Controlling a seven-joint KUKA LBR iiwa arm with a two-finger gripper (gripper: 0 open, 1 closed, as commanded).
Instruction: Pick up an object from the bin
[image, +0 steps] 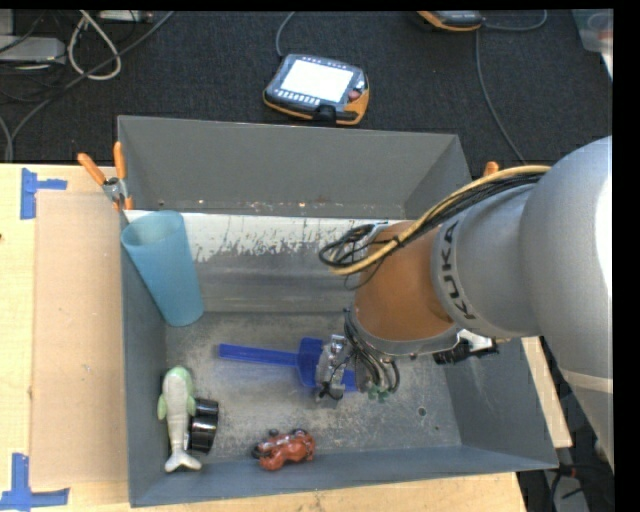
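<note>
— So, how far along are we with the pick?

— Early to middle, we judge. The gripper (332, 380) is low in the bin (290, 180), right at the broad end of the blue scoop (260, 354), which lies flat on the floor near the middle. Nothing is lifted: the handle rests on the metal along its whole length.

— Is the gripper open, or closed on it?

— We cannot tell. The orange wrist cover and cables crowd that spot, so we won't call it a grasp.

— What is left, then?

— By our reckoning, making the hold sure if it is not made, then raising the scoop clear of the walls.

— Which way does the scoop lie?

— Its long axis runs left to right across the view, dipping slightly toward the near wall at the right. The thin handle points left, toward the cup (165, 268) leaning in the far-left corner. The head points right, under the gripper.

— Anything close enough to get in our way?

— Not that we see. The fish toy (178, 405), the black cap (203, 425) touching it and the red car (285, 449) sit along the near wall, well apart from the scoop.
</note>
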